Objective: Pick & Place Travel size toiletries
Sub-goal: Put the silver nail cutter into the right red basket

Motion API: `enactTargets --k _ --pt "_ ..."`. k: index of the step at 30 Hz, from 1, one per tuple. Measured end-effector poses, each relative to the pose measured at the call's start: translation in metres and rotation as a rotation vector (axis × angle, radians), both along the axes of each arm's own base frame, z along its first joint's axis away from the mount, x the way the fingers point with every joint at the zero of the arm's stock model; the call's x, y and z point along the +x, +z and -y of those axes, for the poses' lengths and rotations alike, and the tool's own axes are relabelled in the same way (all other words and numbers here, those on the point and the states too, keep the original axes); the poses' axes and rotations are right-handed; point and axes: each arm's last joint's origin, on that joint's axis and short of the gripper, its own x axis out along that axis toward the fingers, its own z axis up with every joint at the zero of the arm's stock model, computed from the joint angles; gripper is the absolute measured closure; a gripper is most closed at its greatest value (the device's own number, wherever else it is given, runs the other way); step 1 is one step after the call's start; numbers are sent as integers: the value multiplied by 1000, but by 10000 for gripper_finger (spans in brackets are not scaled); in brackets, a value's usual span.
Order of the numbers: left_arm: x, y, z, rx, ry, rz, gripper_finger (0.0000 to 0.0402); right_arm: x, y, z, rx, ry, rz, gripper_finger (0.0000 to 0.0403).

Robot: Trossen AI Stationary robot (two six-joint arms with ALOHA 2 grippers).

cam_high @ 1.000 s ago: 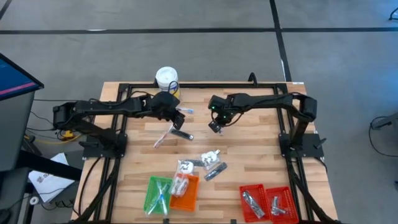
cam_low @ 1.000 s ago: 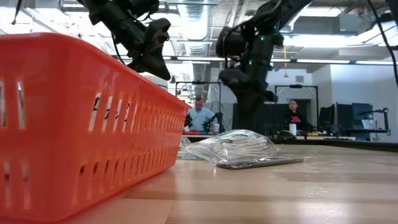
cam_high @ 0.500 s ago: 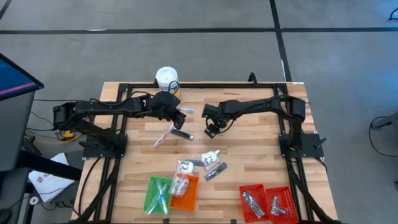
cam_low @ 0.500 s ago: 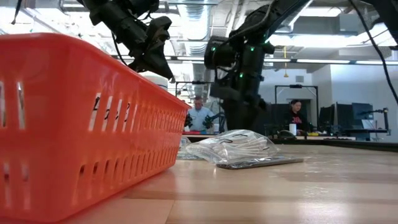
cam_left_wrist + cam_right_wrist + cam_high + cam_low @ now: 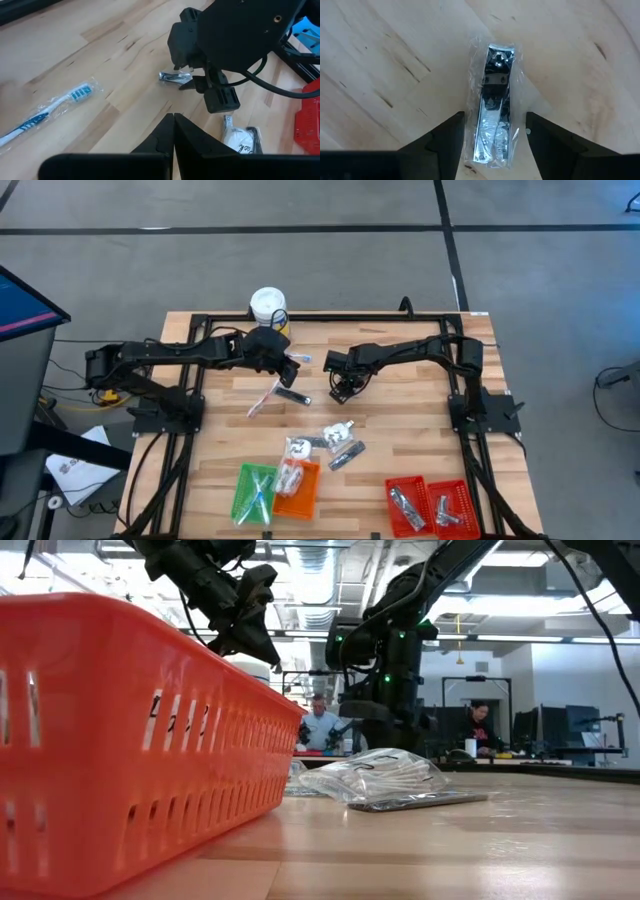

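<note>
The right gripper is low over the middle of the table, pointing down. Its fingers stand apart, one on each side of a silvery nail clipper in a clear wrapper. The clipper lies flat on the wood between the two fingers, its length running along the gap. The wrapper's edges come close to both fingers; contact cannot be told. The clipper is not lifted. In the left wrist view the same clipper lies on the table just beside the right gripper's tips.

The left gripper hangs above the far left part of the table, near the white-lidded tub. Its fingers are pressed together with nothing between them. A wrapped blue toothbrush lies on the wood beyond them.

Other toiletries lie loose: a pink stick and a dark tube below the left gripper, and white packets with a dark tube nearer the front edge. The green tray and the orange tray at the front each hold items. The two red trays at the front right hold silvery pieces.

In the low view, the orange tray fills the foreground and a clear packet lies on the table behind it. Two persons sit in the room beyond.
</note>
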Motion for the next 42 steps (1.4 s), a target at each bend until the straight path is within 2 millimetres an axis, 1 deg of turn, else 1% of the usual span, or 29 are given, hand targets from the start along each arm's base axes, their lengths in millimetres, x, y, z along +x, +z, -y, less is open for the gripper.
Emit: enactTargets --k 11,15,24,34,37,42 --pt "1 1 0 5 -1 14 399 0 0 0 6 4 -1 267" --pt "1 2 0 8 -1 21 399 -1 -1 0 7 9 -2 282" --pt "2 2 -1 12 -2 31 399 -1 -1 0 10 11 -2 299" --pt "2 3 -1 14 -2 38 399 -1 -1 -1 13 14 -3 356" --pt "3 3 -1 15 -2 39 399 -1 -1 -1 13 14 -4 362" --pt "3 4 -1 21 -6 44 399 -1 -1 -1 14 14 -8 354"
